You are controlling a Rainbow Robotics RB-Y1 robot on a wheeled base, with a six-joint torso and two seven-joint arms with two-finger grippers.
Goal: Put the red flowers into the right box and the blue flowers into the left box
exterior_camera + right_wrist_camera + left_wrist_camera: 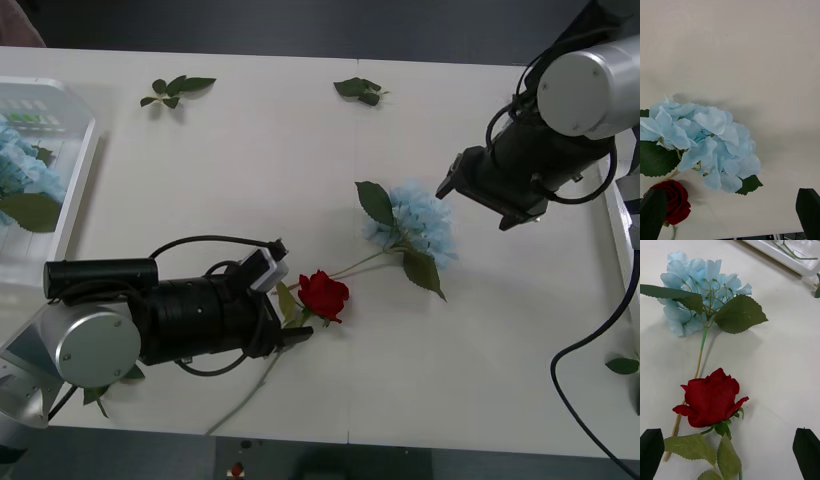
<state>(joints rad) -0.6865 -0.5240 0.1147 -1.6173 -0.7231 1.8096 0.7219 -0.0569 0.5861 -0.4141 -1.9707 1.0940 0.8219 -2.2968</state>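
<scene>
Near table centre: red rose [323,294] with blue flower [420,222] at its 2 o'clock.
Left gripper [296,336]: spread, empty; straddle the stem below the bloom.
Right gripper [447,183]: unclenched, waiting.

- The left box [62,190] was cut off by the left edge of the front view, so only its right part with some blue flowers [18,165] inside could be seen.
- The right box [790,260] was cut by the top edge of the left wrist view; only one corner with green stems appeared.
- The lower stem of the red rose [323,295] passed under the left gripper [292,310] and was partly hidden there.
- In the right wrist view, one black finger [652,213] covered part of the rose.
- The fingers of the right gripper [447,185] were too dark to distinguish in the front view.
</scene>
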